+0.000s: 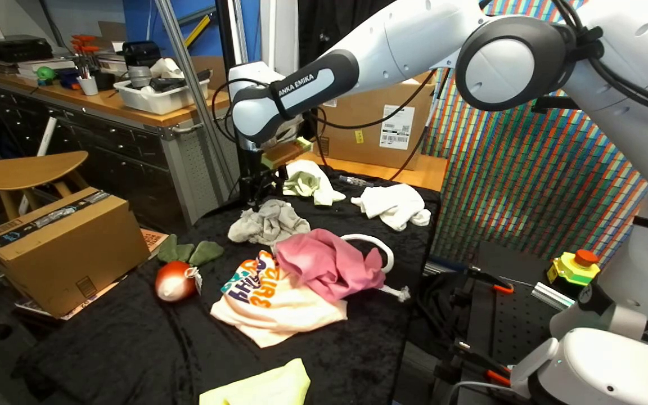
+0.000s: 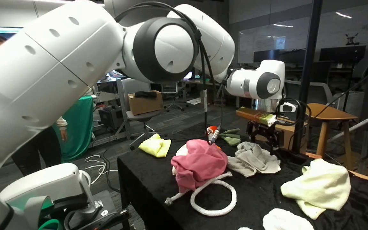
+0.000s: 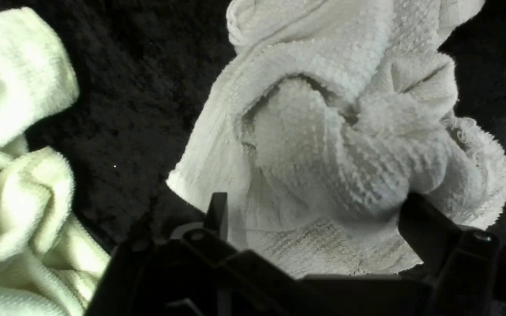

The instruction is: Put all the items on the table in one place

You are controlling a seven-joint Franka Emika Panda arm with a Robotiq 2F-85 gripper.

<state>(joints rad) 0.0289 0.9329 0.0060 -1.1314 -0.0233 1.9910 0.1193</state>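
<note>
My gripper [image 1: 259,197] is open over the far edge of the grey cloth [image 1: 270,222], pointing down. In the wrist view the fingers [image 3: 314,197] are wide apart with the grey cloth [image 3: 297,127] between and below them; I cannot tell whether they touch it. A pale green-white cloth [image 1: 308,183] and a white cloth [image 1: 394,205] lie nearby. A pink cloth [image 1: 329,264] lies over a peach cloth with letters [image 1: 279,315], with a white rope [image 1: 390,256] beside it. A red-and-white plush with green leaves [image 1: 175,281] and a yellow cloth [image 1: 262,388] lie farther off.
The black-covered table [image 1: 133,349] carries everything. A black upright pole [image 2: 307,64] stands close beside the gripper. A large cardboard box [image 1: 358,129] is behind the table, and a smaller box [image 1: 71,253] is beside it. A wooden stool [image 2: 331,111] stands beyond.
</note>
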